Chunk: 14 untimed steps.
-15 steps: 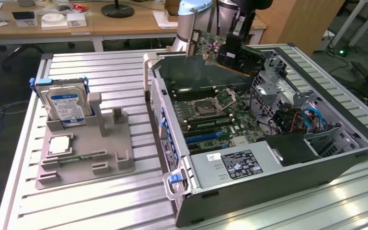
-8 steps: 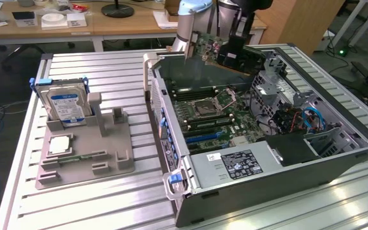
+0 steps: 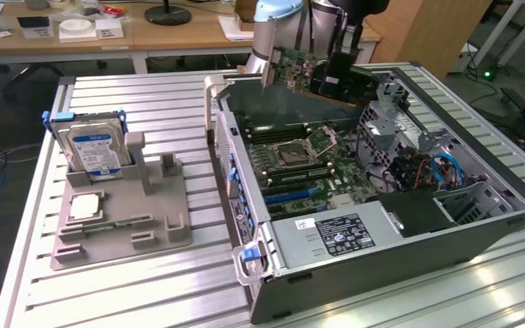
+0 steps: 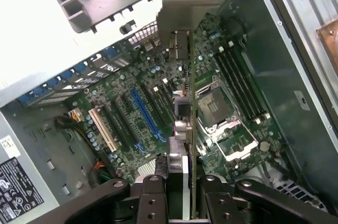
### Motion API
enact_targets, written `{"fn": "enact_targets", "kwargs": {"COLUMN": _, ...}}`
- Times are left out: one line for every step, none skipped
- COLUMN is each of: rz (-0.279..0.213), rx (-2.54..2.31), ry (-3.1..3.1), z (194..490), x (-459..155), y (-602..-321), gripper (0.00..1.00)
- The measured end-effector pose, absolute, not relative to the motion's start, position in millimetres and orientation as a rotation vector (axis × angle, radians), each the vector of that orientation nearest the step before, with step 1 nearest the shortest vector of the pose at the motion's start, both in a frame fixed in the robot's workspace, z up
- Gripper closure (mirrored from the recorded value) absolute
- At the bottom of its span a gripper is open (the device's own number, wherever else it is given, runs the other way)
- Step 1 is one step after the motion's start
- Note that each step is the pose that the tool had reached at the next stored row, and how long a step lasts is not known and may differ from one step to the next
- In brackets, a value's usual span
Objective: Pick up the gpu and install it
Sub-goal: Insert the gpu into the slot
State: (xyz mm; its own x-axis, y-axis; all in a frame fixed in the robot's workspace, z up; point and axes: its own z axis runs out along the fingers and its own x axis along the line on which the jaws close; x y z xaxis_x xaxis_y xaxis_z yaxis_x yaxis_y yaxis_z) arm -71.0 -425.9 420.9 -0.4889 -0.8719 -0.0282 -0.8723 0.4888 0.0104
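Note:
The gpu [image 3: 292, 67], a dark green circuit card with a pale metal bracket [image 3: 260, 60] at one end, hangs in the air over the back of the open computer case [image 3: 481, 147]. My gripper [image 3: 335, 82] is shut on the card around its middle. In the wrist view the gpu [image 4: 186, 129] appears edge-on, running from my gripper [image 4: 182, 189] out to the bracket [image 4: 182, 2]. Below it lies the motherboard [image 4: 132, 129] with a long blue slot [image 4: 145, 110] and the CPU socket [image 4: 216, 113]. The card touches no slot.
A grey fixture [image 3: 121, 225] on the exterior view's left holds a blue-labelled hard drive [image 3: 93, 152] and a square silver CPU chip [image 3: 87, 205]. Inside the case sit a power supply [image 3: 335, 236] and a cabled drive bay [image 3: 426, 171]. Desks stand behind.

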Motion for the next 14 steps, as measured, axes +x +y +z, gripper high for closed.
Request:
{"fn": "enact_targets", "kwargs": {"rz": 0.036, "rx": -1.593, "ry": 2.685, "z": 420.9, "x": -71.0, "y": -425.9, "gripper": 0.72}}
{"fn": "enact_targets", "kwargs": {"rz": 0.037, "rx": -1.608, "ry": 2.676, "z": 420.8, "x": -70.9, "y": -426.0, "gripper": 0.72}}
{"fn": "enact_targets", "kwargs": {"rz": 0.037, "rx": -1.623, "ry": 2.668, "z": 420.8, "x": -71.0, "y": -426.0, "gripper": 0.72}}
{"fn": "enact_targets", "kwargs": {"rz": 0.037, "rx": -1.638, "ry": 2.659, "z": 420.8, "x": -70.9, "y": -426.1, "gripper": 0.72}}
{"fn": "enact_targets", "kwargs": {"rz": 0.037, "rx": -1.651, "ry": 2.651, "z": 420.7, "x": -71.0, "y": -426.1, "gripper": 0.72}}
{"fn": "enact_targets", "kwargs": {"rz": 0.037, "rx": -1.667, "ry": 2.641, "z": 420.7, "x": -71.0, "y": -426.2, "gripper": 0.72}}
{"fn": "enact_targets", "kwargs": {"rz": 0.037, "rx": -1.68, "ry": 2.633, "z": 420.6, "x": -71.0, "y": -426.2, "gripper": 0.72}}
{"fn": "enact_targets", "kwargs": {"rz": 0.038, "rx": -1.693, "ry": 2.625, "z": 420.6, "x": -71.0, "y": -426.3, "gripper": 0.72}}
{"fn": "enact_targets", "kwargs": {"rz": 0.038, "rx": -1.706, "ry": 2.616, "z": 420.6, "x": -71.0, "y": -426.3, "gripper": 0.72}}
{"fn": "enact_targets", "kwargs": {"rz": 0.038, "rx": -1.719, "ry": 2.608, "z": 420.5, "x": -71.0, "y": -426.4, "gripper": 0.72}}
{"fn": "enact_targets", "kwargs": {"rz": 0.038, "rx": -1.733, "ry": 2.599, "z": 420.5, "x": -71.0, "y": -426.4, "gripper": 0.72}}
{"fn": "enact_targets", "kwargs": {"rz": 0.038, "rx": -1.748, "ry": 2.589, "z": 420.4, "x": -71.0, "y": -426.5, "gripper": 0.72}}
{"fn": "enact_targets", "kwargs": {"rz": 0.038, "rx": -1.766, "ry": 2.577, "z": 420.3, "x": -71.0, "y": -426.5, "gripper": 0.72}}
{"fn": "enact_targets", "kwargs": {"rz": 0.038, "rx": -1.782, "ry": 2.565, "z": 420.3, "x": -70.9, "y": -426.5, "gripper": 0.72}}
